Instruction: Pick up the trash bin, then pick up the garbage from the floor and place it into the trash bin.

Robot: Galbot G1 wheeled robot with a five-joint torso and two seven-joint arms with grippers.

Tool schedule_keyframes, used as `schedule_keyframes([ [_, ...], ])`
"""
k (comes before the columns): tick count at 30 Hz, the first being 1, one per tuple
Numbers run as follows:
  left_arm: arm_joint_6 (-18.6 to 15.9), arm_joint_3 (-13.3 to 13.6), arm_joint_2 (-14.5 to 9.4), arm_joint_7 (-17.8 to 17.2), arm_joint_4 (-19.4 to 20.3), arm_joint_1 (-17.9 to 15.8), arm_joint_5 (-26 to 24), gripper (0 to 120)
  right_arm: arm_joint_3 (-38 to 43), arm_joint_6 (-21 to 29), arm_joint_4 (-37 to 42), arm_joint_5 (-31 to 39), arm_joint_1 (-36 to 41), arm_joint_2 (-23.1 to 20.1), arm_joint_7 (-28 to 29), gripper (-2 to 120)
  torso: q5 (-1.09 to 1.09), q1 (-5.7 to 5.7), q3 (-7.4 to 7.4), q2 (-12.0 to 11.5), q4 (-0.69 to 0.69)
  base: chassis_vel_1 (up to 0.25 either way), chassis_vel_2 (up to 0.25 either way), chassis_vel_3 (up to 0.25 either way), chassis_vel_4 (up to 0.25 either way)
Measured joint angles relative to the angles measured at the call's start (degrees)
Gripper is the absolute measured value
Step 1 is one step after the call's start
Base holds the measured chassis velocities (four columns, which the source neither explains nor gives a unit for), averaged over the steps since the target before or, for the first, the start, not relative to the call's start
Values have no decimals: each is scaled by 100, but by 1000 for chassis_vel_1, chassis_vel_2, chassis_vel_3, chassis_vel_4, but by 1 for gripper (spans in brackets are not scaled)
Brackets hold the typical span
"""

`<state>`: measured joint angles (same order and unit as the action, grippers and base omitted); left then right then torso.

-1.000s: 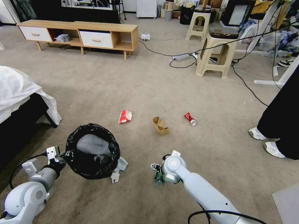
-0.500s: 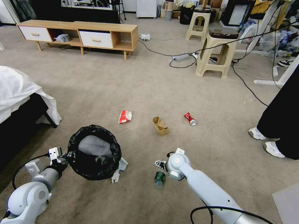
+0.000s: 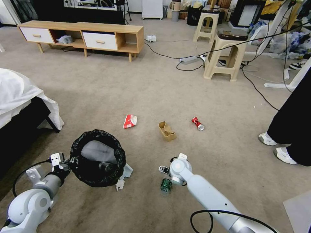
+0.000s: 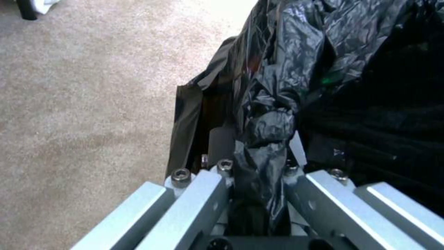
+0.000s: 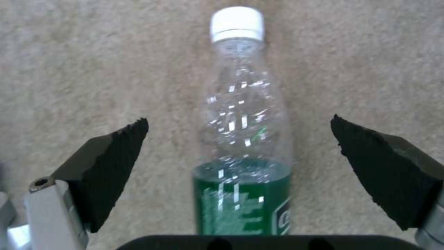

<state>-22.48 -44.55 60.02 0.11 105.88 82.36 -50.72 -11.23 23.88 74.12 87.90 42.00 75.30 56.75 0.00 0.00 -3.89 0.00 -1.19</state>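
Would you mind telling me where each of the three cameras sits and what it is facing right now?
Head view: on the robot's head, looking forward and down at the carpet; both arms show, the left tool at the trash bin, the right tool over a green-labelled bottle.
Left wrist view: on the left wrist, looking along its fingers, clamped on the bin's black bag.
Right wrist view: on the right wrist, looking down at the lying bottle between its open pads.
Shared: head and right wrist views both show the bottle; head and left wrist views both show the bin.
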Motion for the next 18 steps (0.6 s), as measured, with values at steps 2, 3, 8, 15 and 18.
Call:
schedule_keyframes([
  [2,1,1,-1,2,-8,-2,0,1,10,-1,-17,-12,11,1,-9,100,0,0,0,0,0,0,0,0,0],
  [3,1,5,-1,2,-19,-3,0,1,23,-1,-36,-27,23,2,-26,100,0,0,0,0,0,0,0,0,0],
  [8,5,29,-3,12,-53,-25,-2,1,63,-1,-176,-139,42,57,-76,100,0,0,0,0,0,0,0,0,0],
  [15,13,33,2,35,-85,-28,-3,1,70,13,-332,-250,42,148,-123,100,0,0,0,0,0,0,0,0,0],
  [18,18,19,4,50,-93,-20,-2,1,61,25,-379,-285,38,182,-128,99,0,0,0,0,0,0,0,0,0],
])
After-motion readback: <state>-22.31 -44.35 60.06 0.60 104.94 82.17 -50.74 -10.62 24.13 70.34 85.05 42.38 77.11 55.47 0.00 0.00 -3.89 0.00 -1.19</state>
